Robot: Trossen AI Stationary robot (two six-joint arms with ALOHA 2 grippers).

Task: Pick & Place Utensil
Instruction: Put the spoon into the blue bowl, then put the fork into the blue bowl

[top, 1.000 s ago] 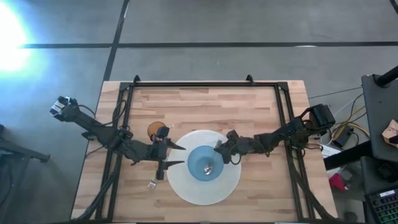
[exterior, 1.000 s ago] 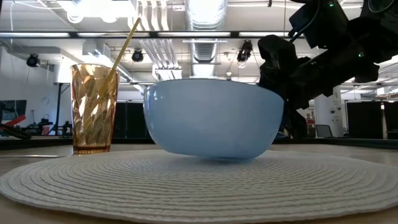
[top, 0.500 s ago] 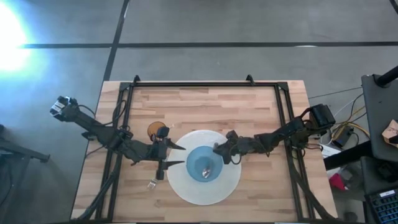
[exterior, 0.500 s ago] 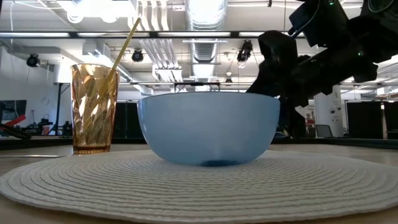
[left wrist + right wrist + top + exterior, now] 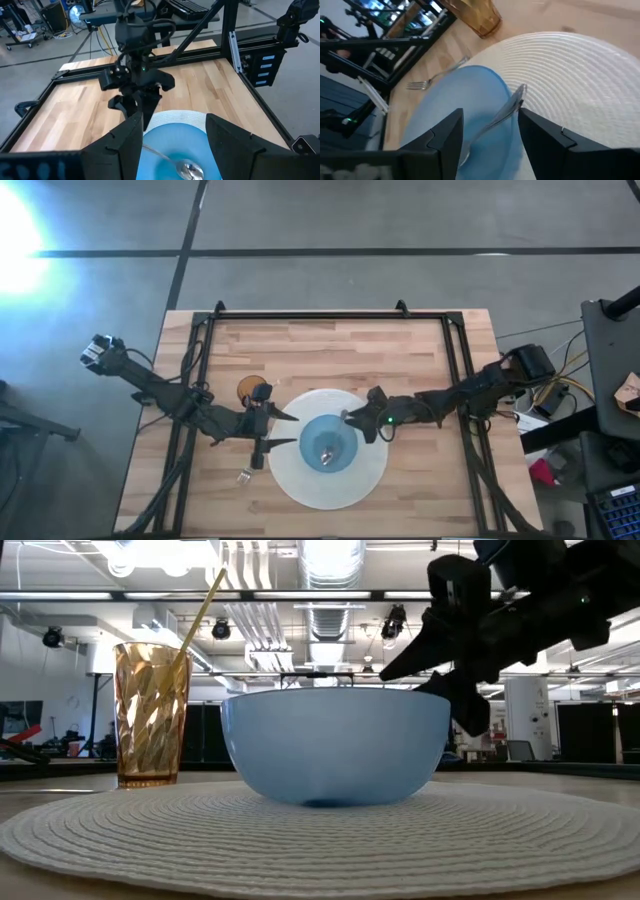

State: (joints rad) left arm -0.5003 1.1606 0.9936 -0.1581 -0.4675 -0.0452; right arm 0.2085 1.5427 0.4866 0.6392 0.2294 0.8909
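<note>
A metal spoon (image 5: 330,448) lies inside the light blue bowl (image 5: 335,745), with its handle (image 5: 512,107) leaning on the rim. The bowl stands flat on the round white placemat (image 5: 320,840). My right gripper (image 5: 352,420) is open and hovers just above the bowl's right rim (image 5: 435,680), with the spoon handle ahead of its fingers. My left gripper (image 5: 290,430) is open and waits at the bowl's left side, touching nothing. A metal fork (image 5: 243,475) lies on the wood to the left of the mat.
An amber ribbed glass (image 5: 150,715) with a straw (image 5: 200,610) stands on the wood left of and beyond the bowl, close to my left wrist (image 5: 252,392). A black frame (image 5: 310,315) edges the table. Bare wood lies along the far side.
The bowl, tilted with one side raised a second ago, has settled flat on the placemat. My right gripper has since risen. My left arm has kept still.
</note>
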